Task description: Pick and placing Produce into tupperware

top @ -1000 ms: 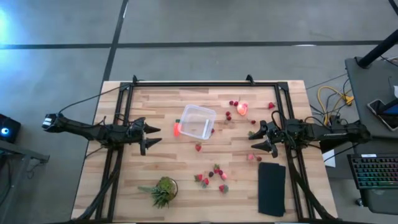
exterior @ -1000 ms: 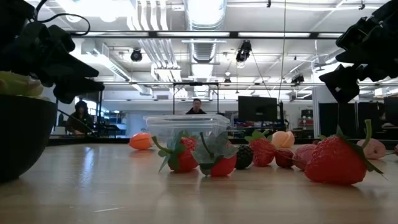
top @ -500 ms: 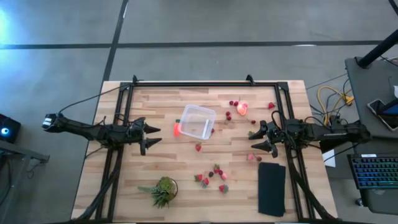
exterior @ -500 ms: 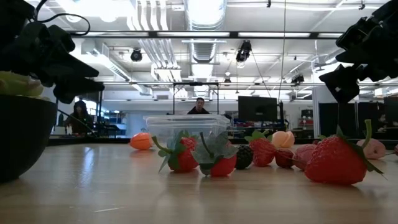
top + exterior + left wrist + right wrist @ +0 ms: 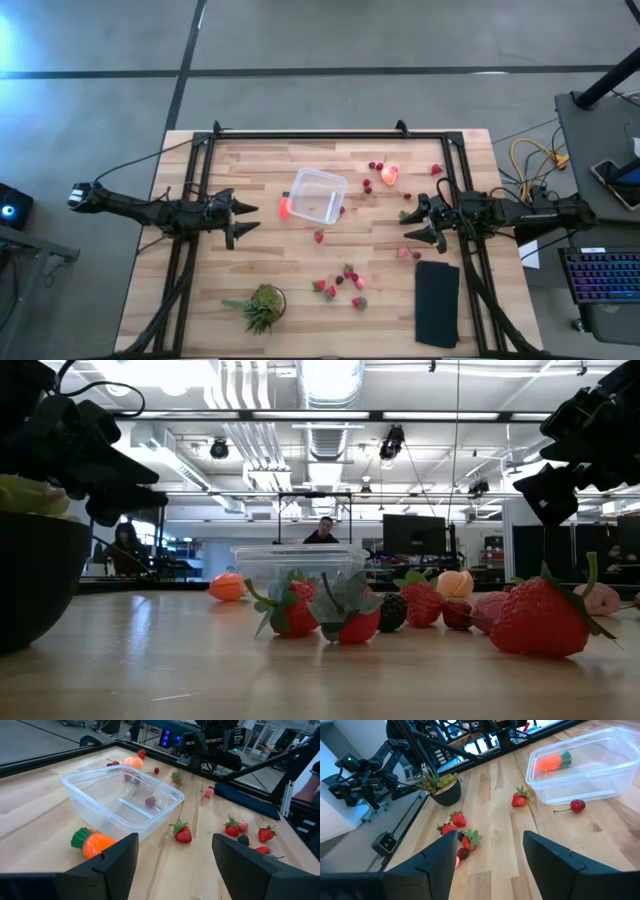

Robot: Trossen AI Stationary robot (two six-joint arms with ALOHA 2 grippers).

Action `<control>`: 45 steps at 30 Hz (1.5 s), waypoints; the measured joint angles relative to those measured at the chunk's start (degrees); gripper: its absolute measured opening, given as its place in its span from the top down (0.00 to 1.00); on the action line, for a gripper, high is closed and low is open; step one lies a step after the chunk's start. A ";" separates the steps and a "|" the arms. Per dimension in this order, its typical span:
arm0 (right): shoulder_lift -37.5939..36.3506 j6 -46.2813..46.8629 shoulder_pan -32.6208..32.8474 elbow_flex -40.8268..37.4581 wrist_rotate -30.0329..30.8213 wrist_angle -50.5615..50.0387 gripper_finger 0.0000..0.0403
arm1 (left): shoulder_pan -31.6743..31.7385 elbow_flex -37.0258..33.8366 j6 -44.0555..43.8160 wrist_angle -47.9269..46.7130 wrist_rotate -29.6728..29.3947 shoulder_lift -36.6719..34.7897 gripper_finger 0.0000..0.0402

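Beside tupperware [image 5: 318, 196], orange carrot [image 5: 285, 208]

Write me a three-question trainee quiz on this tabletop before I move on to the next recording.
1. True or false: the carrot lies inside the tupperware.
2. Pick one: the right pincer holds A) a strawberry, B) nothing, C) the black pad.
3. Fill in: the potted plant stands nearer the ___ arm.

Key: 1 false, it lies outside, against the wall; 2 B; 3 left.
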 joint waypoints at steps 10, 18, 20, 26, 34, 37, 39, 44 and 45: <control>0.00 0.00 -0.01 0.00 0.00 0.00 0.46 | 0.00 0.00 0.00 0.00 -0.02 0.00 0.40; 0.00 0.00 0.00 -0.01 0.00 0.01 0.46 | 0.00 -0.01 0.00 0.02 -0.02 0.00 0.40; 0.00 -0.02 0.01 0.01 0.00 0.07 0.46 | 0.00 -0.02 0.00 0.01 -0.02 0.02 0.40; 0.01 -1.47 0.00 0.01 0.00 1.44 0.46 | 0.00 0.00 0.00 0.02 -0.02 0.02 0.40; 0.00 -2.05 0.01 0.01 0.02 11.69 0.46 | -0.02 0.00 0.00 0.01 0.00 0.00 0.40; 0.04 -4.29 0.02 0.01 0.02 18.80 0.46 | -0.02 -0.02 0.00 0.02 0.00 0.00 0.40; 0.02 -5.79 0.00 0.01 0.04 23.06 0.46 | -0.01 -0.01 0.00 0.00 0.00 0.00 0.40; 0.00 -5.88 -0.01 0.01 0.04 28.49 0.46 | 0.00 0.00 3.67 0.21 -0.11 0.00 0.40; 0.00 -3.47 -0.01 0.01 0.04 29.71 0.46 | -0.01 -0.02 5.73 0.34 -0.15 0.00 0.40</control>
